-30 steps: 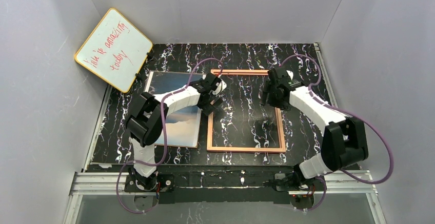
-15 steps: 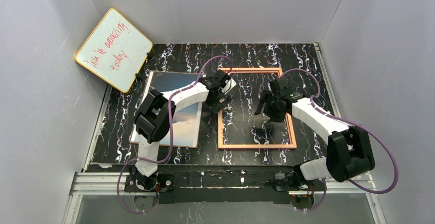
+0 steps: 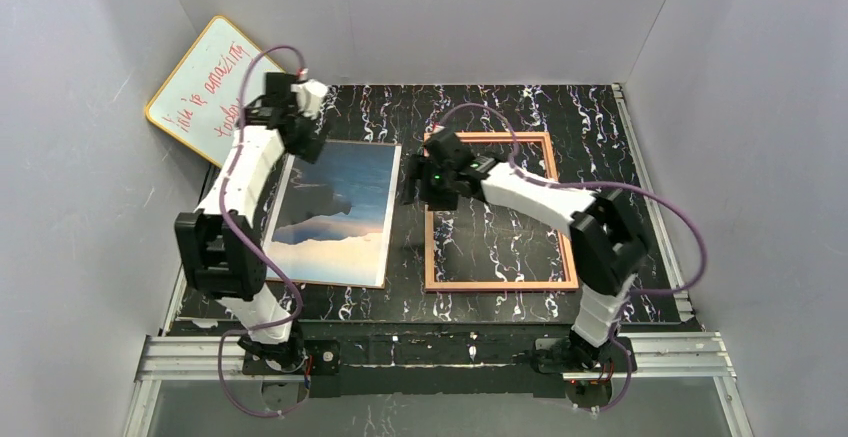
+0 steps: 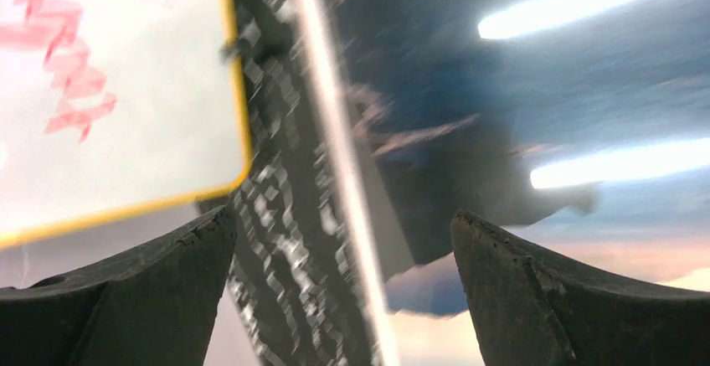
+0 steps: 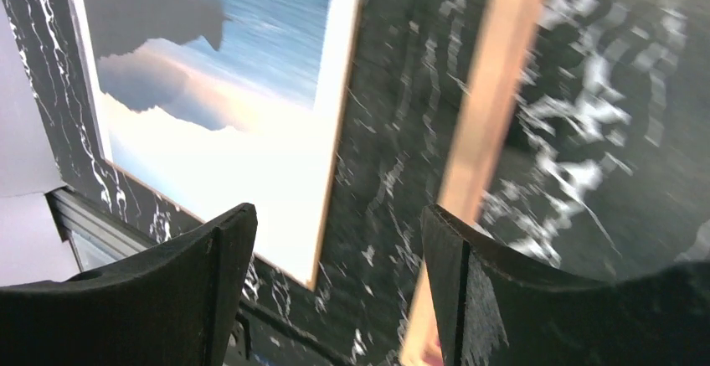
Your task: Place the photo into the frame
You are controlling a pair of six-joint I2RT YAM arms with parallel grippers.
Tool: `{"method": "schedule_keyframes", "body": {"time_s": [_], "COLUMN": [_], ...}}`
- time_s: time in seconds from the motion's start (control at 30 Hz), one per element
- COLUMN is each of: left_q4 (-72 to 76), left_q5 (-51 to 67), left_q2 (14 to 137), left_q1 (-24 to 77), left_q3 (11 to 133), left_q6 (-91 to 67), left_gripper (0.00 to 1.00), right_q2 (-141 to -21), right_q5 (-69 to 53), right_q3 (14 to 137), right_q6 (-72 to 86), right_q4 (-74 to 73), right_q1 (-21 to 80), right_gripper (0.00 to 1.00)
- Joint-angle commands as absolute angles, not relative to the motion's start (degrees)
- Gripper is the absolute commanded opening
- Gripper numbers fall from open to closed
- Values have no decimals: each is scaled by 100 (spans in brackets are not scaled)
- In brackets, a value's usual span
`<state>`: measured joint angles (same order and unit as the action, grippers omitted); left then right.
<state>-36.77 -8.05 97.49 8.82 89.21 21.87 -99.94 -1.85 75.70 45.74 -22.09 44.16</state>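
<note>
One photo corner under left hand

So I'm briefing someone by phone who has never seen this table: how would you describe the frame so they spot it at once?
Find the black marbled table. Two flat rectangles lie side by side on it; the frame is the right one. Unlike the seascape photo beside it, it is only a thin pinkish-orange border with the marbled top showing through.
</note>
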Motion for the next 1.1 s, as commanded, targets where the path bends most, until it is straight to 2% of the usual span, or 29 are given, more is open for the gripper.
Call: {"method": "schedule_keyframes", "body": {"time_s": [0.0,0.07,0.27,0.33,0.6,0.83,1.07], "left_q4": [-3805,-3489,-2207,-2011,-1939,-1991,-1973], "left_q5": [-811,-951,-1492,-1619,-1351,-1075,-1007], "left_q2": [9335,9174,8887,8991,9454,9661,9899], "left_q1": [32,-333,-358,-365,-328,-157,141], "left_q3": [8099,7620,6156,5871,5508,5287,5247], "left_q6": [3171,3408,3819,3885,3644,3606,3525], "left_gripper": [98,98,98,95,86,86,85], "right_q2": [-10952,-11404,-12434,-12705,-13310,-13562,-13641], "right_q5": [-36,-32,339,474,874,708,40], "right_q3": [8649,9127,10246,10519,11005,11131,11234], "right_q6": [4682,4654,4510,4506,4487,4697,4920], "right_q4": [-2212,-2314,-2669,-2815,-2901,-2743,-2185], "right_q1": [4664,4689,4686,4683,4624,4522,4516], "right_gripper": [80,80,80,79,77,73,68]}}
